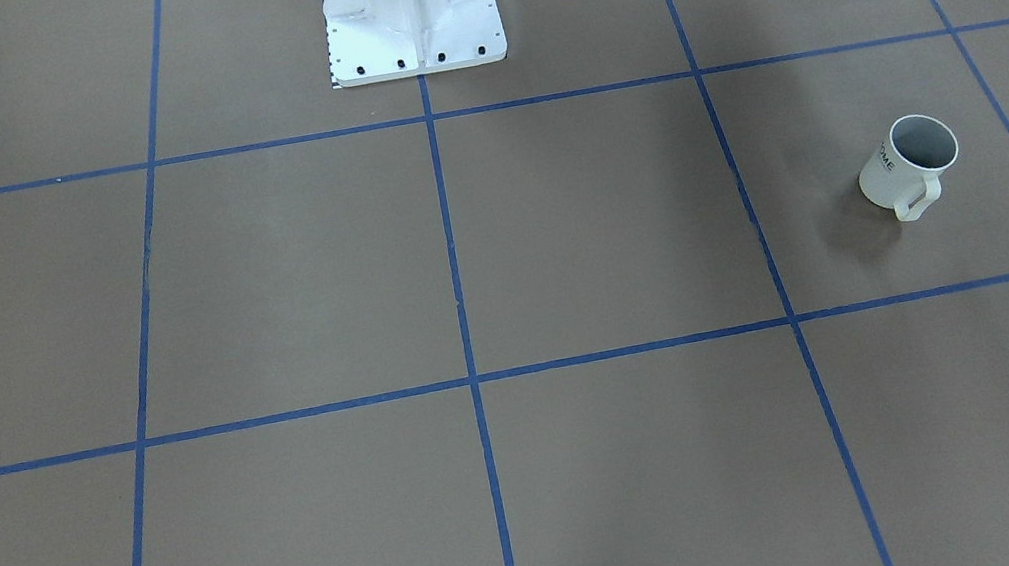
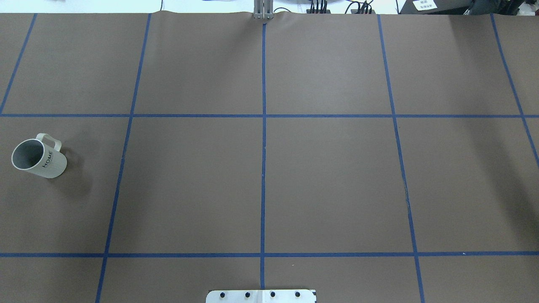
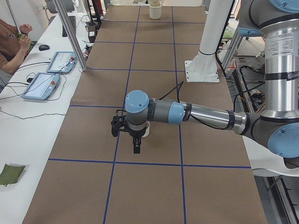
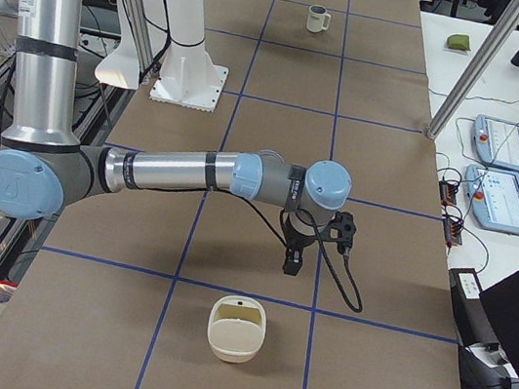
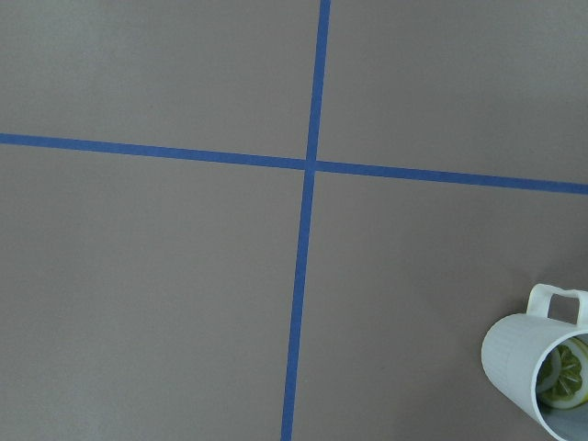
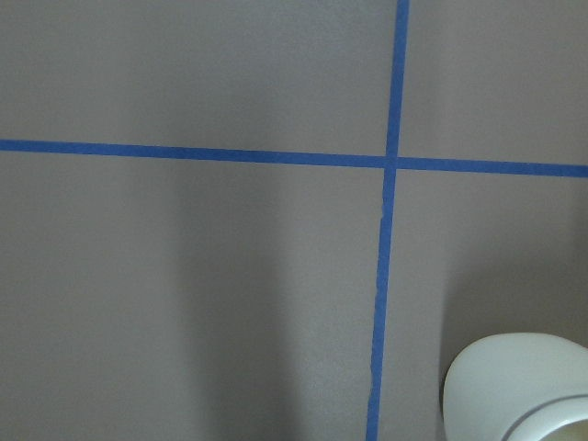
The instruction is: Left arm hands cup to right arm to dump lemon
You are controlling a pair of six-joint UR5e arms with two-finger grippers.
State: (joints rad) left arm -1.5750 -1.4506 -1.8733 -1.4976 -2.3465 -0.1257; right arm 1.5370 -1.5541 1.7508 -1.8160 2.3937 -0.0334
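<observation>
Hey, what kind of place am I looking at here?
Most likely a robotics lab or test cell: an industrial robot arm reaches over a table papered brown and gridded with blue tape, and teach pendants lie on a side bench near an operator.

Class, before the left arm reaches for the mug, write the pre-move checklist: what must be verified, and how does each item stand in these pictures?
1. Cream-white "HOME" mug upright on the brown table: ok.
2. Yellow-green lemon slice inside the mug: ok.
3. Squared loop handle free, nothing touching it: ok.
4. Left end effector open for the grasp: cannot tell, as it shows in a side view only.
5. Right end effector open to receive: cannot tell, for the same reason.
6. Cream rounded container on the table on the right arm's side: ok.
</observation>
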